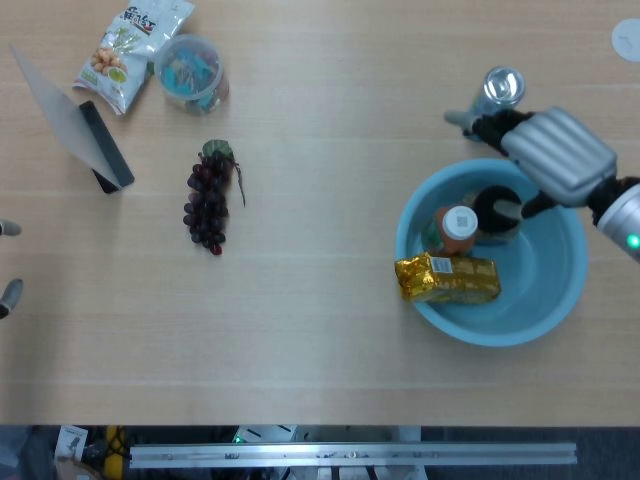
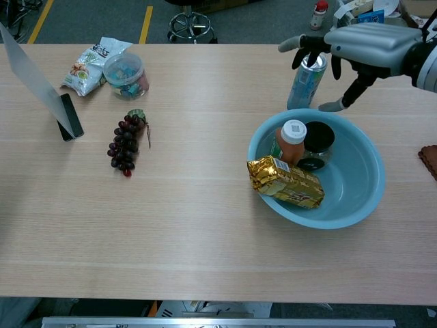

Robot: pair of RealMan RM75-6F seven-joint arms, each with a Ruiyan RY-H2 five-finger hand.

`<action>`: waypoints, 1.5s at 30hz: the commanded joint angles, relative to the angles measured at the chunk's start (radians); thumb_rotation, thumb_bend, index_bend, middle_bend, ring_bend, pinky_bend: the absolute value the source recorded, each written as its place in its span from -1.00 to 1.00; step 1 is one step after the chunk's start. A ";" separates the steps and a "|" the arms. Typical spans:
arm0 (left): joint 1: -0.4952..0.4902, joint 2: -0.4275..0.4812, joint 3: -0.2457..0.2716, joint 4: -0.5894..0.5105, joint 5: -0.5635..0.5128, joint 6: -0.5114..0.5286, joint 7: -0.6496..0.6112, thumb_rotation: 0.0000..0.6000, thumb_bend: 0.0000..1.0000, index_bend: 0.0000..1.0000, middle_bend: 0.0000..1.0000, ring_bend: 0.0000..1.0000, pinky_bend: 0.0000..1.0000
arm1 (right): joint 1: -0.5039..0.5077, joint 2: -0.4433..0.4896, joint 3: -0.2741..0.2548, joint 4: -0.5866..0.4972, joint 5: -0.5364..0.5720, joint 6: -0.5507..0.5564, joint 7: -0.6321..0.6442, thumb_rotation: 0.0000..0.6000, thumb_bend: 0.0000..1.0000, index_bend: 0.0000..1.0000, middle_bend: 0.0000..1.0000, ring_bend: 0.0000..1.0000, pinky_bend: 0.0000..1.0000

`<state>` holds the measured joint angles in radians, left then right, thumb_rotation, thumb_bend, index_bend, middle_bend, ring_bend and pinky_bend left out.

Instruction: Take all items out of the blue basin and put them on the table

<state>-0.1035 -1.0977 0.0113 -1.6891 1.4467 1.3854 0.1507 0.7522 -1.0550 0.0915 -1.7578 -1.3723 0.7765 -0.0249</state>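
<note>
A gold foil packet (image 1: pixel 447 279) lies flat across the near-left rim of the blue basin (image 1: pixel 555 290), its long axis running left to right, beside an upright white-capped bottle (image 1: pixel 458 226) and a black-lidded jar (image 1: pixel 497 213) inside the basin; a blue can (image 2: pixel 305 80) stands upright on the table just behind the rim. The pale wood table (image 1: pixel 320 330) also carries grapes (image 1: pixel 208 203), a snack bag (image 1: pixel 130 51), a clear tub (image 1: pixel 191 70) and a phone (image 1: pixel 105 145); grey floor shows beyond its far edge. The right hand (image 1: pixel 540 155) hovers over the basin's far rim, fingers spread and holding nothing; only the left hand's fingertips (image 1: pixel 9 293) show at the frame's edge, so I cannot tell its state.

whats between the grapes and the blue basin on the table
Nothing: between the grapes and the blue basin lies only bare table. The head view shows this from above, and the chest view agrees.
</note>
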 commanded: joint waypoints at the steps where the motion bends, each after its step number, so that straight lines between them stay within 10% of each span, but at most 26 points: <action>1: 0.001 0.002 0.001 -0.001 0.001 0.000 -0.001 1.00 -0.46 -0.37 -0.38 -0.51 -0.36 | -0.019 0.009 -0.030 -0.034 -0.074 0.026 0.016 1.00 -0.77 -0.84 -0.48 -0.52 -0.06; 32: 0.016 0.005 0.010 0.020 -0.001 0.001 -0.034 1.00 -0.46 -0.37 -0.38 -0.51 -0.36 | 0.006 -0.164 -0.056 0.048 -0.021 -0.034 -0.179 1.00 -0.97 -0.84 -0.48 -0.52 -0.06; 45: 0.016 -0.002 0.006 0.041 0.002 0.000 -0.056 1.00 -0.46 -0.37 -0.38 -0.51 -0.36 | 0.022 -0.189 -0.057 0.047 0.070 -0.053 -0.246 1.00 -0.82 -0.48 -0.34 -0.41 -0.01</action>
<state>-0.0873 -1.1000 0.0172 -1.6484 1.4489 1.3858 0.0949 0.7731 -1.2430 0.0347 -1.7105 -1.3056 0.7249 -0.2677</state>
